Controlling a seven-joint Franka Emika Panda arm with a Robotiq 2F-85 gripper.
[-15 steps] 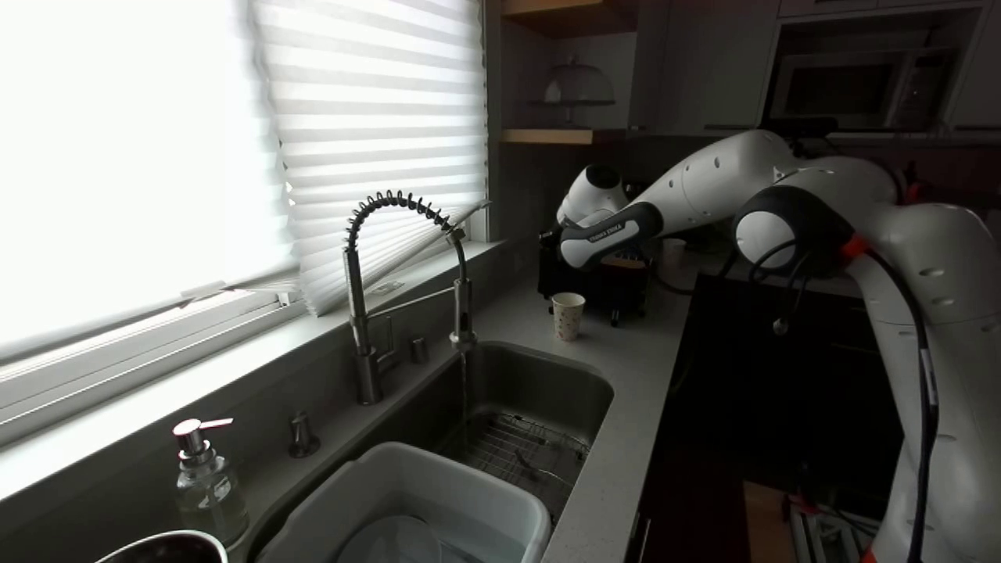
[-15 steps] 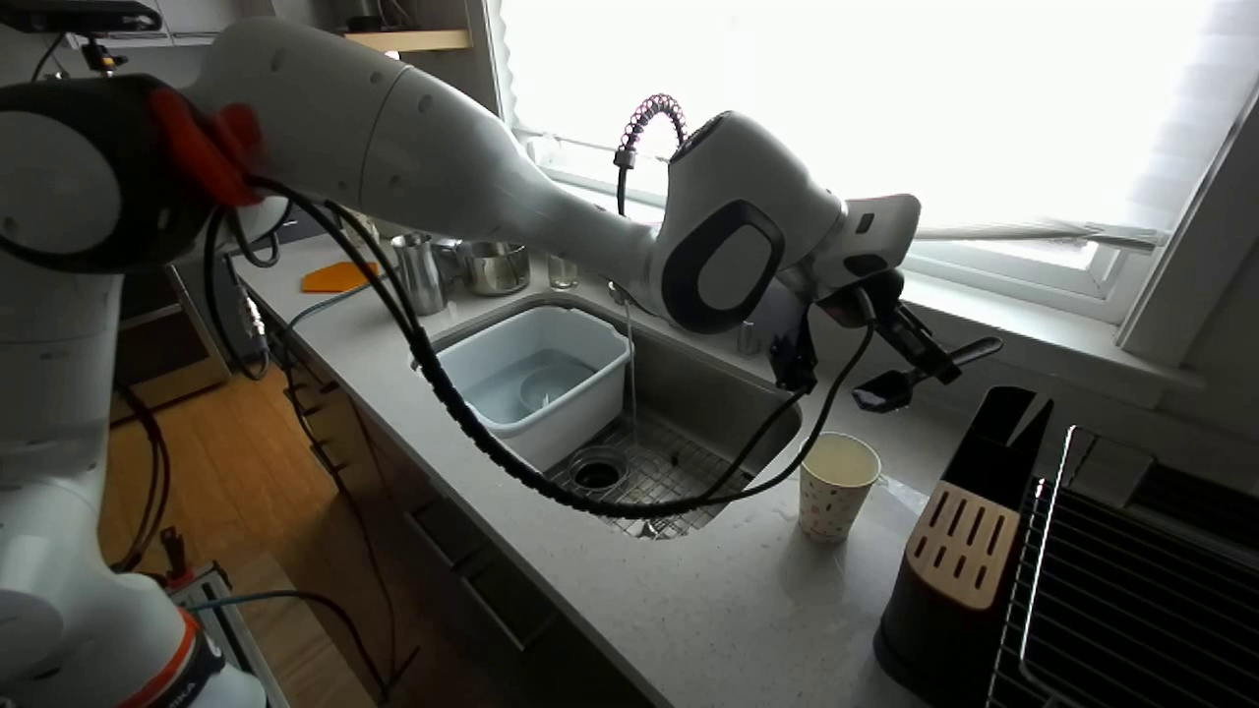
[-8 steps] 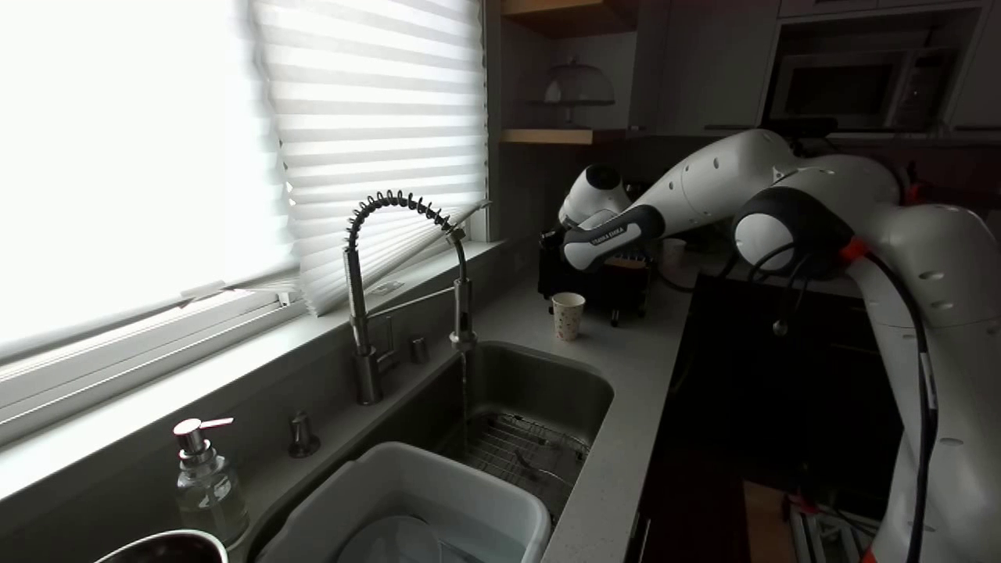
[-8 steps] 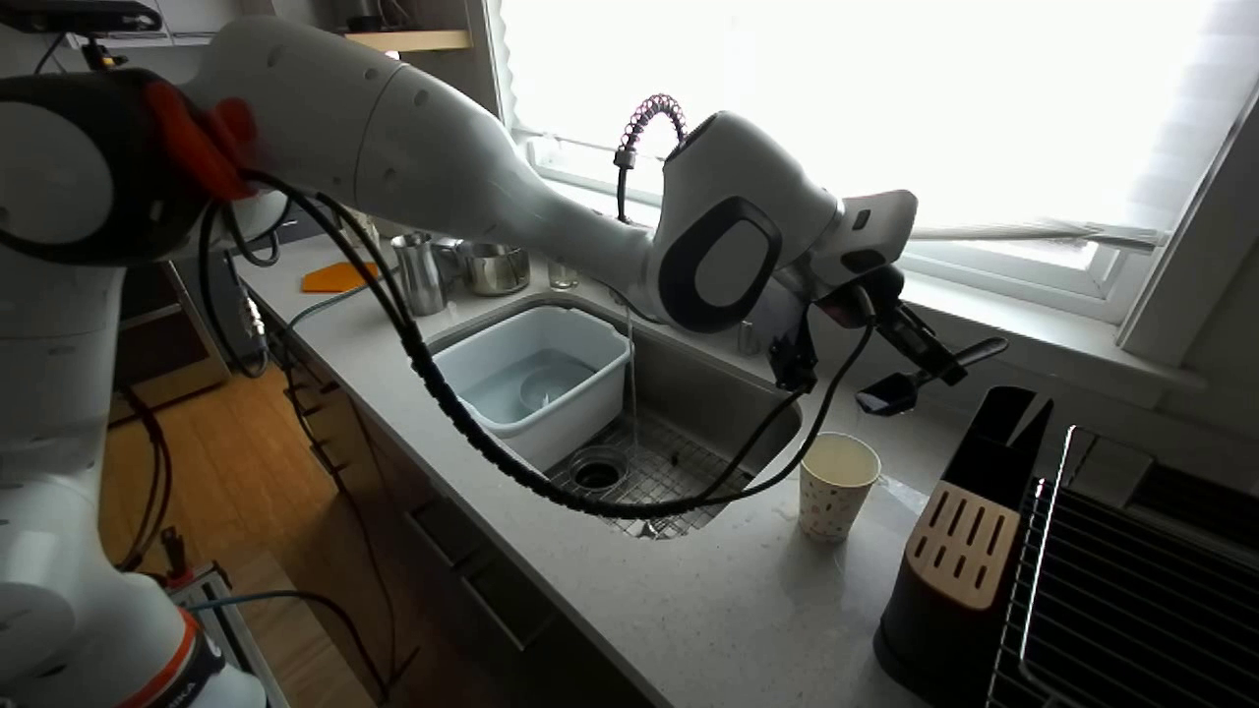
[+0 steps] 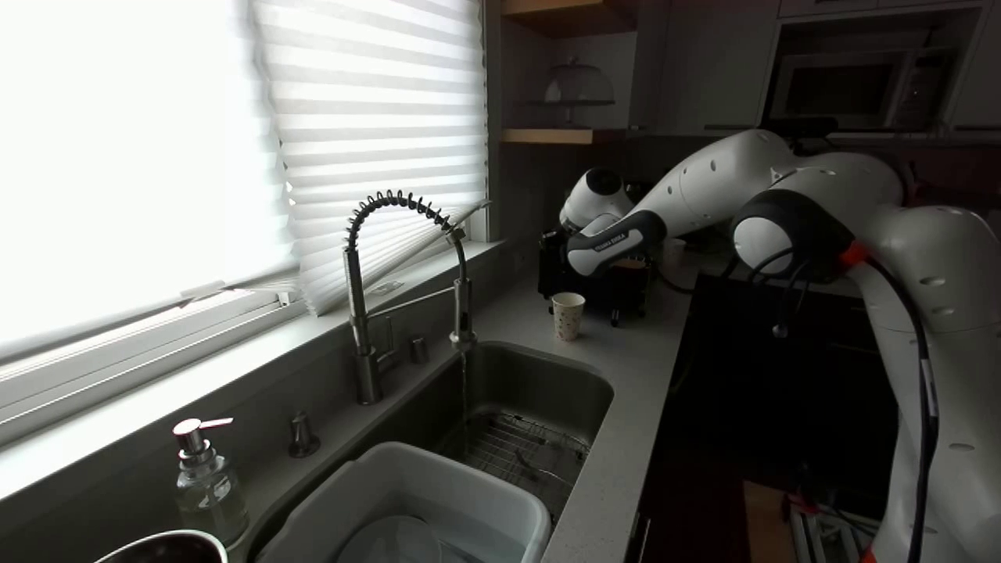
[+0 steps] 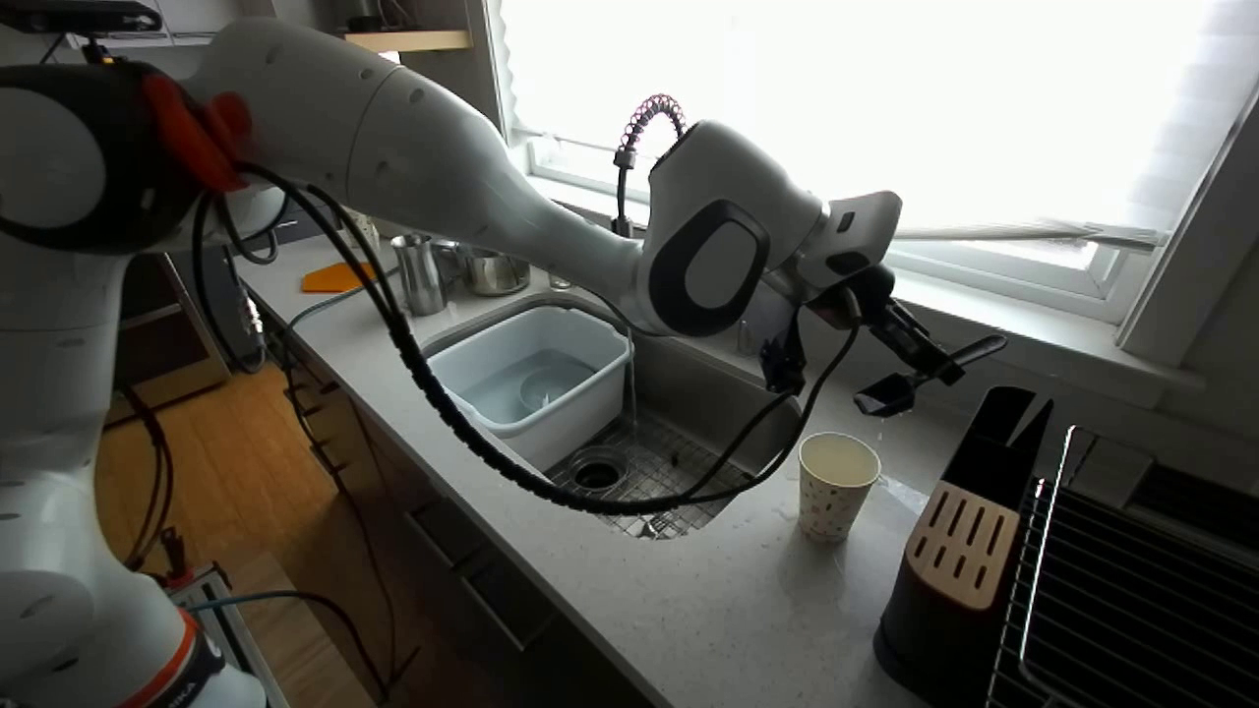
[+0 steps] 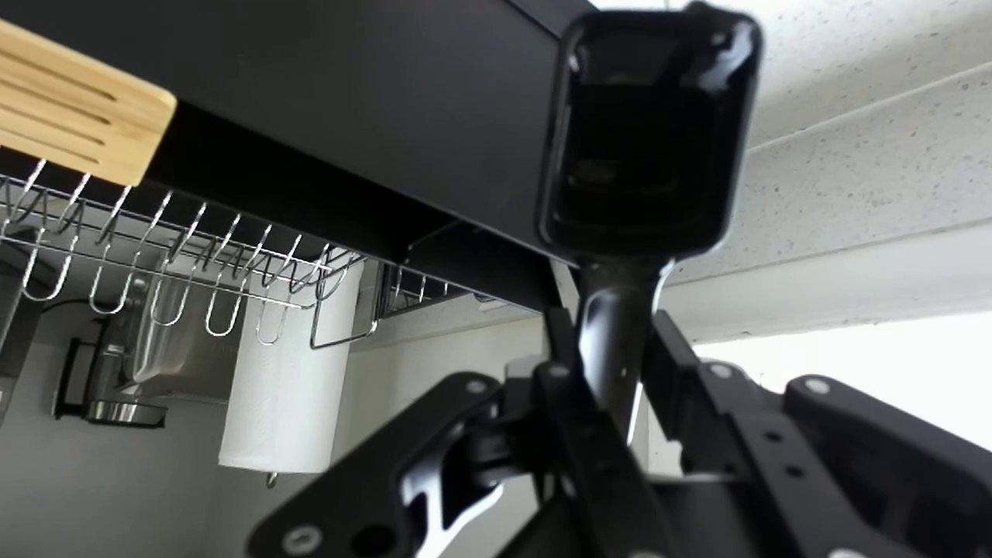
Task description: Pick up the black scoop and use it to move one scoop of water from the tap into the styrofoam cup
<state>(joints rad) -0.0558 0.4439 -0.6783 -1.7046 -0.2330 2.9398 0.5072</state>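
Nearest, in the wrist view, the gripper [image 7: 618, 341] is clenched on one black scoop [image 7: 645, 186] by its handle. In an exterior view the bowl [image 6: 887, 395] appears lower than the handle end and hangs near one styrofoam cup [image 6: 831, 511], higher than it; this cup stands upright on the counter [image 6: 689, 590].

Compared with a moment earlier, the scoop has hardly moved, but fine drops [image 6: 880, 431] now show under the bowl. From this I judge that the pouring begins, or perhaps the scoop only drips; whether the drops go into the cup or just beside it, I cannot tell, and they are too small to count.

Beside the cup, apart from it, I count one black block [image 6: 954, 551] with slotted wooden top. Farther, there is one sink [image 5: 543, 381] with one white tub [image 6: 580, 421] in it. At the sink stands one tap [image 5: 355, 295], from which one thin stream of water [image 5: 464, 399] runs. On the far counter are at least two metal vessels [image 6: 420, 280].
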